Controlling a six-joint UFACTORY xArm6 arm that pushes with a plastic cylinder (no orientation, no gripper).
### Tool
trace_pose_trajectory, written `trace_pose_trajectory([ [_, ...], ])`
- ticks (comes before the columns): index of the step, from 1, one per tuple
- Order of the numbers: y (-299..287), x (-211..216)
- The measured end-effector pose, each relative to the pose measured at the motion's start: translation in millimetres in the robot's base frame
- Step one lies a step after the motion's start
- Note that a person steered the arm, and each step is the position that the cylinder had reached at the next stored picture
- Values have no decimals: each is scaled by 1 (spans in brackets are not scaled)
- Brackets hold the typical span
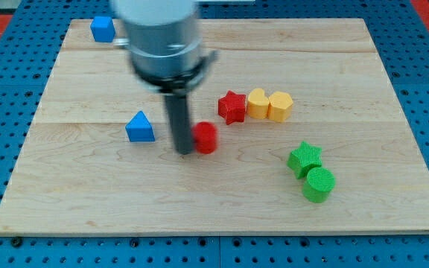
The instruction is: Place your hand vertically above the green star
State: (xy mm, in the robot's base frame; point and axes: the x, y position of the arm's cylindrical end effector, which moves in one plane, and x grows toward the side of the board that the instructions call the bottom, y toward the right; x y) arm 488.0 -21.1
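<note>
Eight blocks are seen on wooden board (88,216); my tip (184,151) is set just left of red cylinder (205,138), touching or nearly so.

Ref. = green star (304,158): it lies at view's right, w/ green cylinder (319,184) touching it at lower right. Tip is well apart to star's left, not over it. Rod has no jaws, nothing is held. Red star (232,106), yellow heart (258,103) & yellow hexagon (280,106) are lined up above-left of star; blue triangle (140,127) is far left, blue cube (102,29) far upper left.
</note>
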Motion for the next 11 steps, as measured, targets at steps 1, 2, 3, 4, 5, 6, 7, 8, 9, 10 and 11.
trace_pose_trajectory([
  [1, 48, -33],
  [2, 59, -19],
  [3, 48, 5],
  [4, 96, -4],
  [5, 131, -15],
  [6, 128, -26],
  [7, 138, -26],
  [8, 154, -26],
  [9, 155, -26],
  [10, 155, -26],
  [11, 157, -26],
])
